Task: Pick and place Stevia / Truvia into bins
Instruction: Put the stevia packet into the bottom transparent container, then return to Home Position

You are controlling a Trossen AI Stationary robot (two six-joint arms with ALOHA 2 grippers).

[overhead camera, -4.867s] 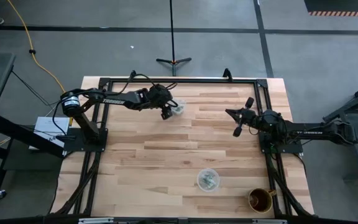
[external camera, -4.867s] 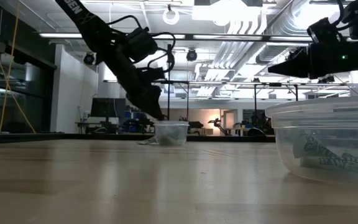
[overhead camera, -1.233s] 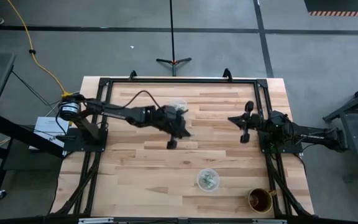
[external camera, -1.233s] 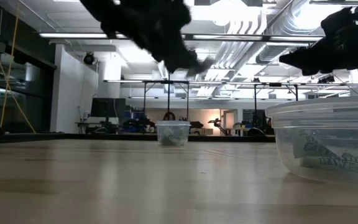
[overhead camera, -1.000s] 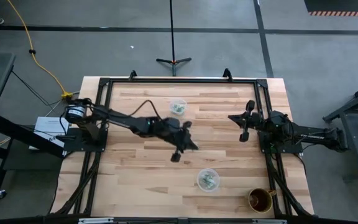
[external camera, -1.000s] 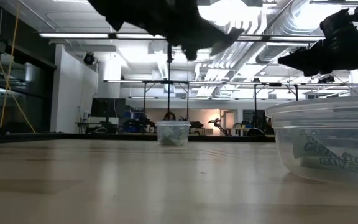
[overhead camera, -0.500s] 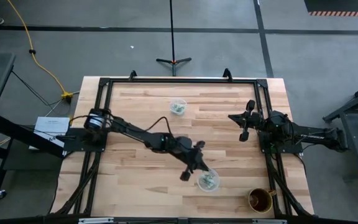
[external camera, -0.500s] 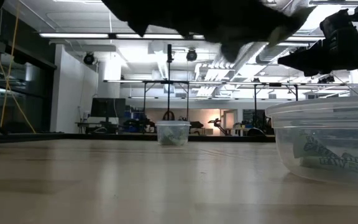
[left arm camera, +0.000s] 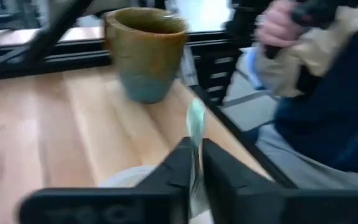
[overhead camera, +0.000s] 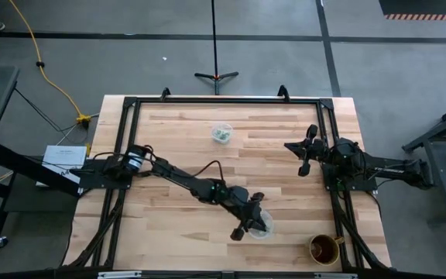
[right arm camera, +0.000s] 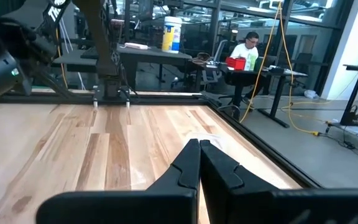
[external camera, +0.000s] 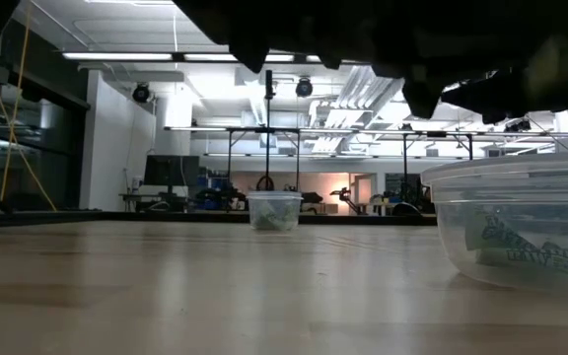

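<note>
My left gripper hangs over the near clear cup, opening to release a pale green Stevia sachet. In the low view this cup stands at the right with sachets inside. A second clear cup with sachets stands on the table near the far edge. My right gripper is shut and holds nothing, raised over the table's right side. My left gripper has the sachet between its two opening fingers. The sachet stands on edge in the gap, and its free end sticks out past the fingertips. It is lifted clear, above the near cup's whitish rim.
A brown mug stands at the table's near right corner, just to the right of the near cup. A person's hand and sleeve show past the table's edge in the left wrist view. Bare wood lies across the table's middle and left.
My left gripper has swept from the table's middle toward the near edge and the right, and now stands over the near cup with the sachet between its fingers.
</note>
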